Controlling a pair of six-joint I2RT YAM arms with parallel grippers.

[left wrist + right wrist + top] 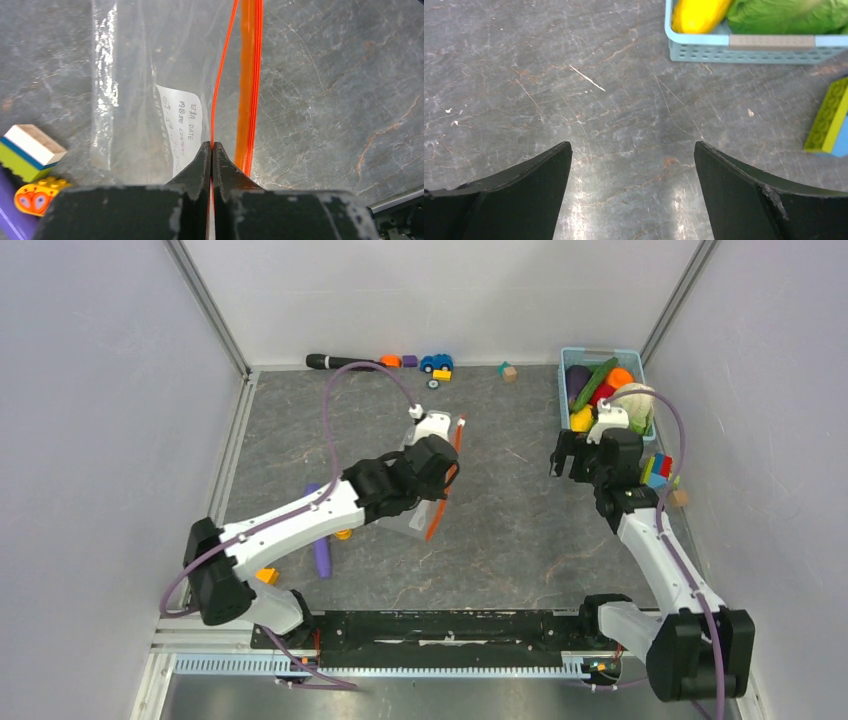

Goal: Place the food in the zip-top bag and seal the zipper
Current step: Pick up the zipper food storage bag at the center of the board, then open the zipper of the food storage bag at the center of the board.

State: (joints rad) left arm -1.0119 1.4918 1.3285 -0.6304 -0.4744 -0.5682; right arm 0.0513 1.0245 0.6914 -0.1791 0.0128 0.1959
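Two pincers are showing from above: the left pincer [446,472] is gripping the zipper [437,515] of the zip-top bag [413,524] held up above the tabletop [520,540]; the food [600,390] is sitting in the blue basket [600,352]. Left wrist: its jaws are pressing shut on one zipper lip. Right wrist: the right pincer [633,150] is standing wide open, empty, near the basket.
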